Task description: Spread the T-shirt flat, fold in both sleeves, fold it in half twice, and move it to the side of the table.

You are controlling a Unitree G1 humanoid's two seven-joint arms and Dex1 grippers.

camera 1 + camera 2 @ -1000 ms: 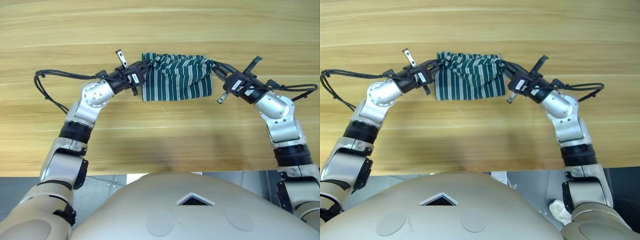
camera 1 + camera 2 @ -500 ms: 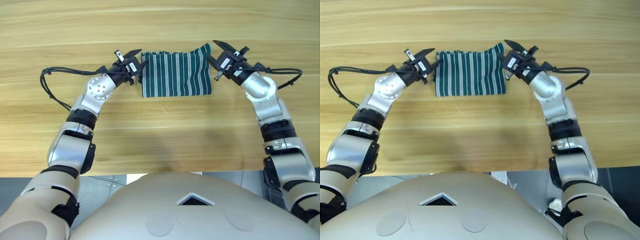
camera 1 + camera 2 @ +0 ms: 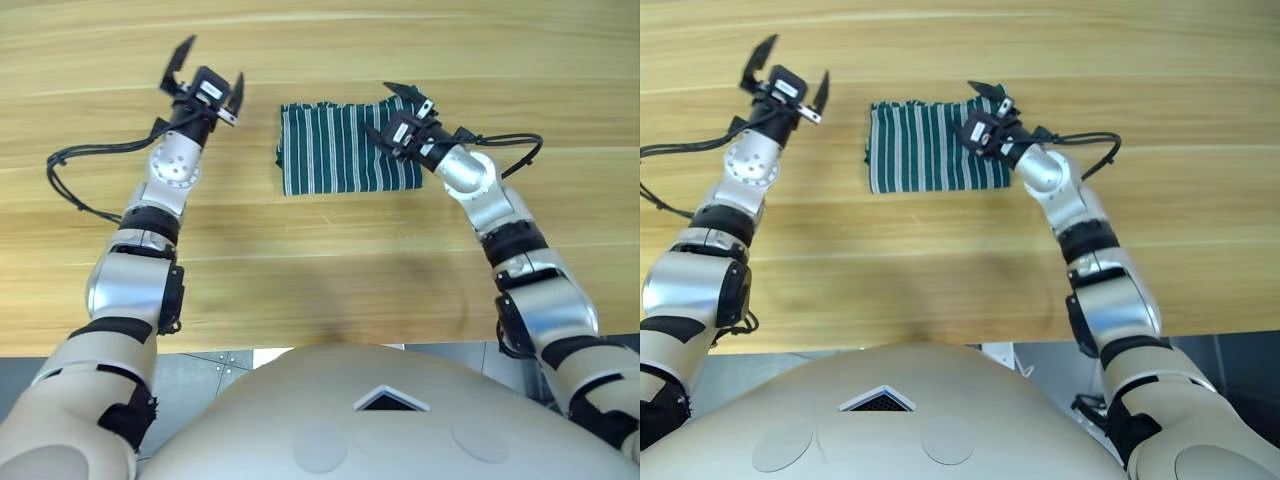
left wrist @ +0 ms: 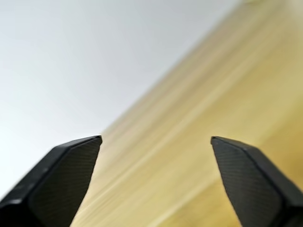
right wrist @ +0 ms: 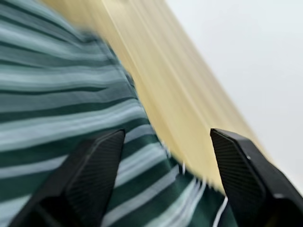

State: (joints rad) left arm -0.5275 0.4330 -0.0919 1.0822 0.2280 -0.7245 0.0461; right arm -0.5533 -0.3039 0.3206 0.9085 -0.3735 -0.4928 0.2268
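Shirt [image 3: 345, 150] — likely soft, light, layers prone to slip: pinch full stack at an edge. Left gripper [image 3: 215, 60], right gripper [image 3: 380, 108] — both wide, empty.

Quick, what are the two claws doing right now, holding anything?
Left gripper: open, holding nothing.
Right gripper: open over the T-shirt, not gripping it.

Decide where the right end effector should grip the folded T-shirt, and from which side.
Probably the right edge, from the right: the T-shirt lies flat, so only its edges offer a pinch, and the open right end effector hovers by that edge.
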